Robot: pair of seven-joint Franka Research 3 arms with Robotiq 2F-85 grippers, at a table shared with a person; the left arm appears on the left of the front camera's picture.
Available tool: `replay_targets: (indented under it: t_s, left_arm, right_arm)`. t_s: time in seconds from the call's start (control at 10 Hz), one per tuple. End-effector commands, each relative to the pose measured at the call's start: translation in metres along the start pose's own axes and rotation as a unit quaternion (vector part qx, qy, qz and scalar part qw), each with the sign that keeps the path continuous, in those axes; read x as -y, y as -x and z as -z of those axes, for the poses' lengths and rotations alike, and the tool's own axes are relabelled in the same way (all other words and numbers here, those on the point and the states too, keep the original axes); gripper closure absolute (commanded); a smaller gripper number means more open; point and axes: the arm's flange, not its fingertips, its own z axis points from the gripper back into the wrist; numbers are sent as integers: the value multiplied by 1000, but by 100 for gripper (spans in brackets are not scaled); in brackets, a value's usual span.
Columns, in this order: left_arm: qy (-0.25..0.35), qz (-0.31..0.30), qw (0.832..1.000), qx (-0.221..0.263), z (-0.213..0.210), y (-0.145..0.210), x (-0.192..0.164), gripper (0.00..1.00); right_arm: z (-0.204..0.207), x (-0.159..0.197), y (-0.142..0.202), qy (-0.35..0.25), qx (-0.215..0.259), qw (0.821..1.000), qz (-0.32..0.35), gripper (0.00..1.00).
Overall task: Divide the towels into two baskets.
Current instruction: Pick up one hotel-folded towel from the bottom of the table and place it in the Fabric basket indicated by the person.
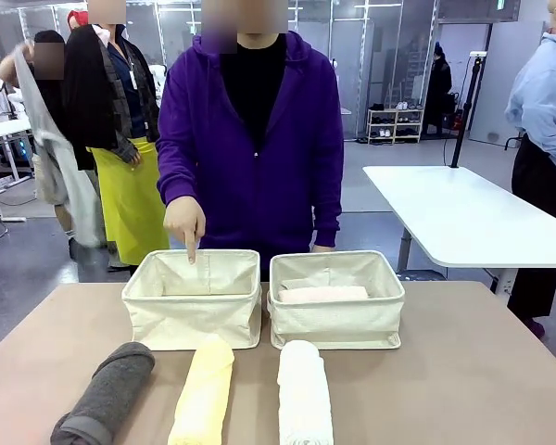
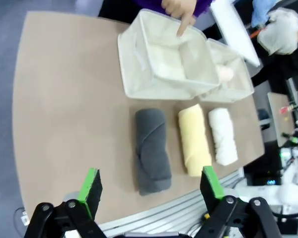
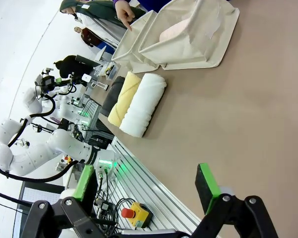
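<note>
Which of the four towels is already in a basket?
The pale pink towel, lying in the right-hand basket. The grey towel, yellow towel and white towel lie loose on the table.

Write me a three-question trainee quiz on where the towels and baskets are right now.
1. Which towel lies in a basket? A) dark grey B) pale yellow C) pink
2. True or false: the person's hand points into the basket that holds a towel.
3. How many towels lie on the table, outside the baskets?

Key
1. C: the pink towel lies in the right basket.
2. False: it points into the left basket.
3. Three: the dark grey towel, the pale yellow towel and the white towel.
</note>
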Motion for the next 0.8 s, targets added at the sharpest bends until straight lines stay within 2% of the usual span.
replay_targets:
  t_s: [0.0,0.5,0.7]
  left_arm:
    - [-48,39,998,-21,54,71,21,0]
    - [-94,84,988,-84,104,92,36,0]
    - [-93,92,985,-114,121,104,40,0]
  right_arm:
    - [-2,-6,1,-3,0,1000,-2,0]
    - [-2,-6,1,-3,0,1000,-2,0]
    - [-2,-6,1,-3,0,1000,-2,0]
